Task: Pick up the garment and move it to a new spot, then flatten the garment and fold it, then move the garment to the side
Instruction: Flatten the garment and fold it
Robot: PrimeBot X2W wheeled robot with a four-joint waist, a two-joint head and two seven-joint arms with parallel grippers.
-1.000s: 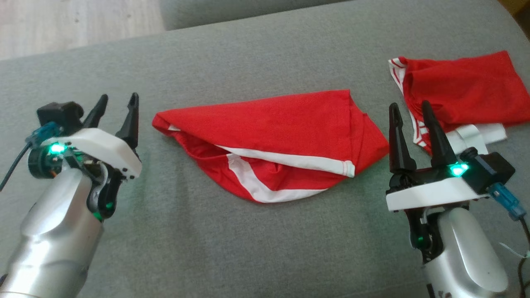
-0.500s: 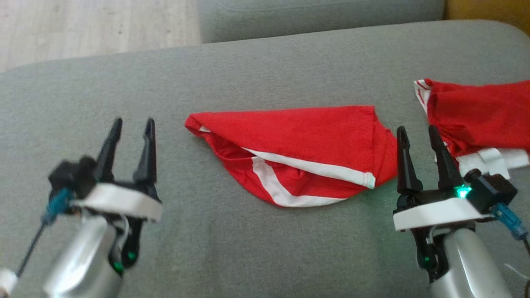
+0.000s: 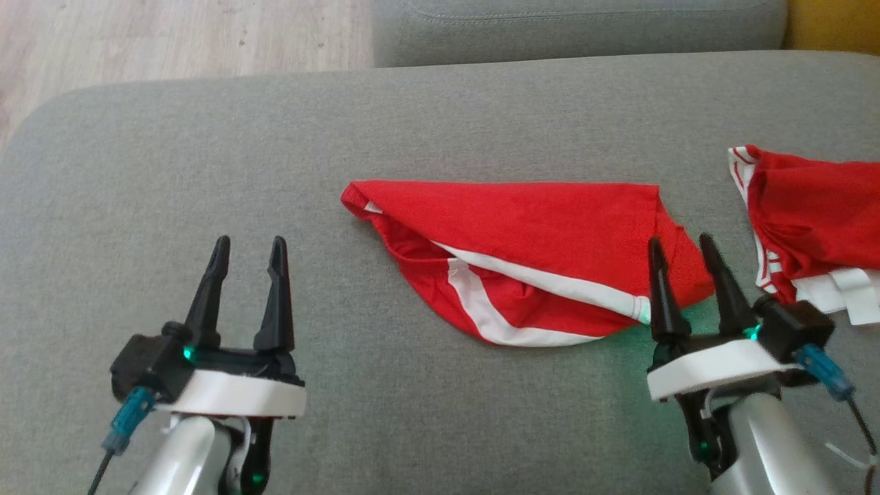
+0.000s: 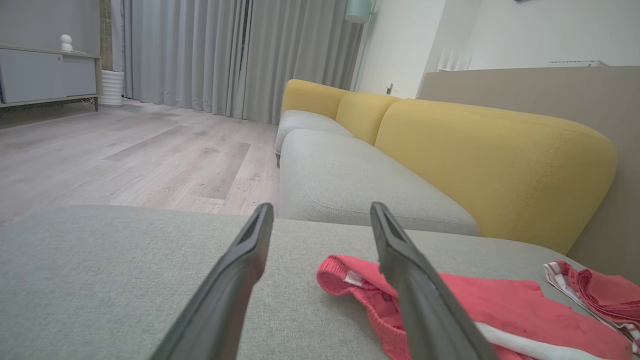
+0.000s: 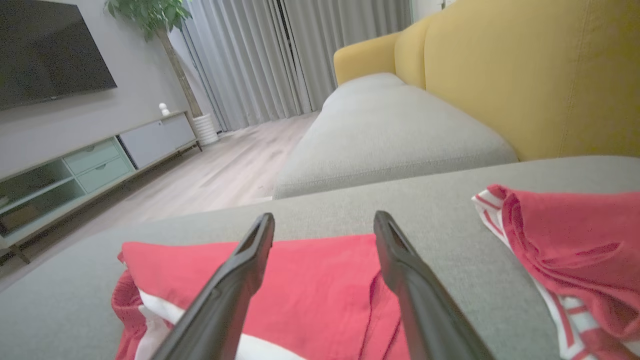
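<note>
Nearest, at 7 o'clock in the head view, the left gripper (image 3: pixel 249 251) hovers over bare cushion (image 3: pixel 172 172). Its jaws are wide and empty, well apart from any cloth. At 4 o'clock the right gripper (image 3: pixel 679 251) is just as wide, with nothing between its jaws. Its tips overlap the garment's right corner, and the right wrist view has red cloth lying under and beyond both fingers. Whether they touch it I cannot tell.

The garment (image 3: pixel 522 220), red shorts with white trim, lies mid-cushion, loosely doubled over. Its ribbed end points to 9 o'clock and a white-edged hem gapes toward 6. It is neither flat nor gripped. A second garment (image 3: pixel 811 206), red and bunched, sits at 3 o'clock, near the first but apart from it.

Farther off are a second cushion (image 3: pixel 577 27) at 12, floor (image 3: pixel 137 41) at 11 and a yellow backrest (image 3: pixel 832 27) at 1.

The pick-up looks to be the step in hand, with no grasp made yet. Next, the right gripper likely needs to drop onto that near corner and pinch it. The left gripper would travel toward 3 o'clock to take the ribbed end. Both should stay clear of the second garment, so only one piece lifts.
</note>
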